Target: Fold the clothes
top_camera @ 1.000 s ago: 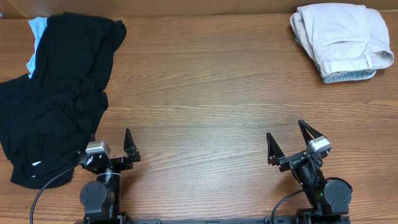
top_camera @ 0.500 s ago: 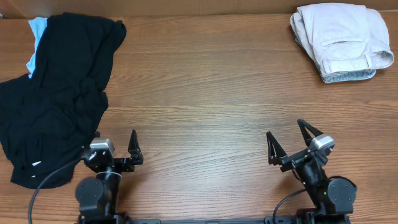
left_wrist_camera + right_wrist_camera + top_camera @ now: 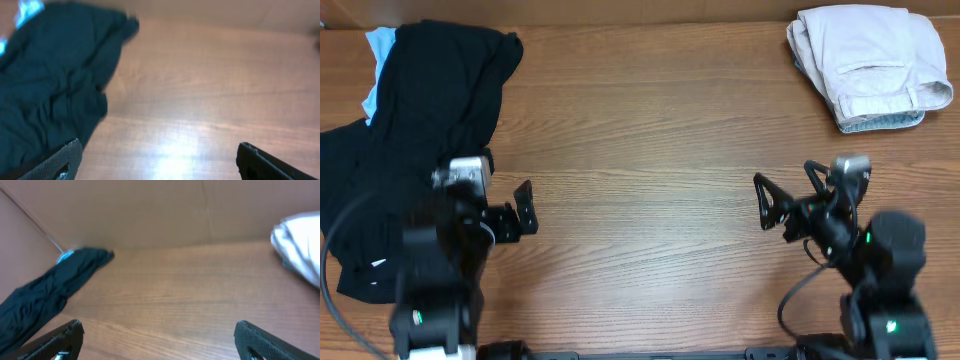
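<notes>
A heap of limp black clothes point(image 3: 415, 130) lies at the table's far left, with a small white tag near its lower edge. It also shows in the left wrist view point(image 3: 50, 90) and in the right wrist view point(image 3: 45, 295). My left gripper point(image 3: 505, 205) is open and empty, raised just right of the heap's lower edge; in the left wrist view point(image 3: 157, 160) bare wood lies between its fingers. My right gripper point(image 3: 790, 200) is open and empty over bare wood at the right, also seen in the right wrist view point(image 3: 157, 340).
A folded beige garment point(image 3: 870, 65) lies at the back right corner, seen also in the right wrist view point(image 3: 300, 245). A light blue cloth point(image 3: 378, 70) pokes out behind the black heap. A cardboard wall point(image 3: 150, 210) backs the table.
Both arms have risen from the front edge and moved forward over the table. The left gripper now sits close to the black heap's edge. The clothes have not moved.
</notes>
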`<action>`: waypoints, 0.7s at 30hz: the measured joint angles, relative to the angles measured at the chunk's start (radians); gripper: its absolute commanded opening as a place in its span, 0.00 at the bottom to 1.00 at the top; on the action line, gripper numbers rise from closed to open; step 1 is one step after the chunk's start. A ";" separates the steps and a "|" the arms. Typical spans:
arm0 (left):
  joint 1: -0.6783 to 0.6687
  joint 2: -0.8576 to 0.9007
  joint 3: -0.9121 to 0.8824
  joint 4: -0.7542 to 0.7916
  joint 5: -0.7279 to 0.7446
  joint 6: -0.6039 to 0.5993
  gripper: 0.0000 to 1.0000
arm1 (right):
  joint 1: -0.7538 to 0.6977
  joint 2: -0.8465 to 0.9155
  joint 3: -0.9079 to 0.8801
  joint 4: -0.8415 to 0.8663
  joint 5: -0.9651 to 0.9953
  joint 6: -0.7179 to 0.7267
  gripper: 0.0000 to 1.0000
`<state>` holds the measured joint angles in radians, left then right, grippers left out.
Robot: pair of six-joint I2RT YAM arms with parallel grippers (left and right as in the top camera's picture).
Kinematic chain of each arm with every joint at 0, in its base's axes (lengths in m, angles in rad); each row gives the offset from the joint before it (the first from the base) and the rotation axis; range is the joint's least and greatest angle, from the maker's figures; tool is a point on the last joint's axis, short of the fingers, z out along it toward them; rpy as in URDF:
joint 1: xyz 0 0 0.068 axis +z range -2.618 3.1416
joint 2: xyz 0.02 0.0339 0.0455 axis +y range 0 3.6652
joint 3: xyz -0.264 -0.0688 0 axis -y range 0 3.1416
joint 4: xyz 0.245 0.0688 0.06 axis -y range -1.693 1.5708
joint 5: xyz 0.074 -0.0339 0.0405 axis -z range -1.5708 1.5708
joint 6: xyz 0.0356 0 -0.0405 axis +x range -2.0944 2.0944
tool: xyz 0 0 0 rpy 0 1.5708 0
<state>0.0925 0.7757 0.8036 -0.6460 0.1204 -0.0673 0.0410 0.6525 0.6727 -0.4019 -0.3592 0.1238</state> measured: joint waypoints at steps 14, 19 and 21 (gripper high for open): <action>0.000 0.771 0.271 -0.095 -0.002 0.053 1.00 | 0.000 0.556 0.236 -0.016 -0.231 0.018 1.00; 0.001 0.951 0.292 -0.151 -0.027 0.068 1.00 | 0.000 0.656 0.236 0.024 -0.302 0.023 1.00; 0.001 0.974 0.323 -0.201 -0.072 0.071 1.00 | 0.000 0.687 0.236 0.025 -0.316 0.023 1.00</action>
<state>0.0937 1.7493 1.1271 -0.8474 0.0486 0.0032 0.0410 1.3392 0.9089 -0.3767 -0.6754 0.1467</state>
